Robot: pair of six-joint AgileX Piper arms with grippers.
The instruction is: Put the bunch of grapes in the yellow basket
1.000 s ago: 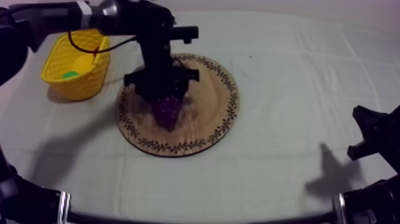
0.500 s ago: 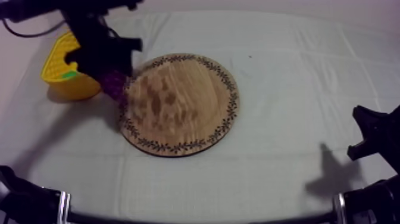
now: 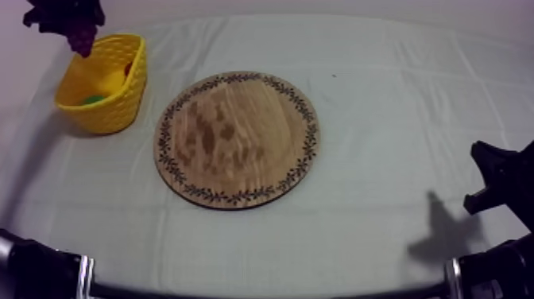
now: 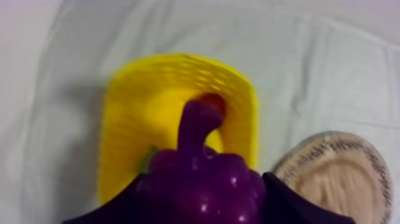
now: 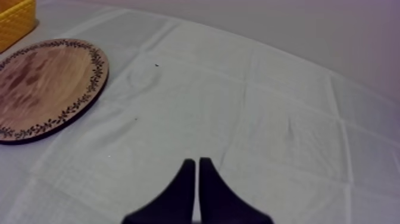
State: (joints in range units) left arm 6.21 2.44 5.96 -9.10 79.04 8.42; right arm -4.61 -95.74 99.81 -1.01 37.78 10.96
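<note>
One creased grey-white cloth (image 3: 397,103) bears the wooden board (image 3: 238,139) and yellow basket (image 3: 119,105).

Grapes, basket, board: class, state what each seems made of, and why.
The bunch of grapes: likely glossy plastic; bright highlights on smooth purple globes. The yellow basket: probably moulded plastic; even colour, lattice walls. The wooden board: matt wood; darker grain patches.

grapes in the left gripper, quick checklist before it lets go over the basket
1. Grip: left gripper shut on the bunch of grapes: ok.
2. Grapes above the yellow basket: ok.
3. Centred over its opening: cannot tell.
4. Room inside beside the small red fruit: ok.
5. Wooden board bare: ok.
6. Right gripper shut, far from the basket: ok.
</note>
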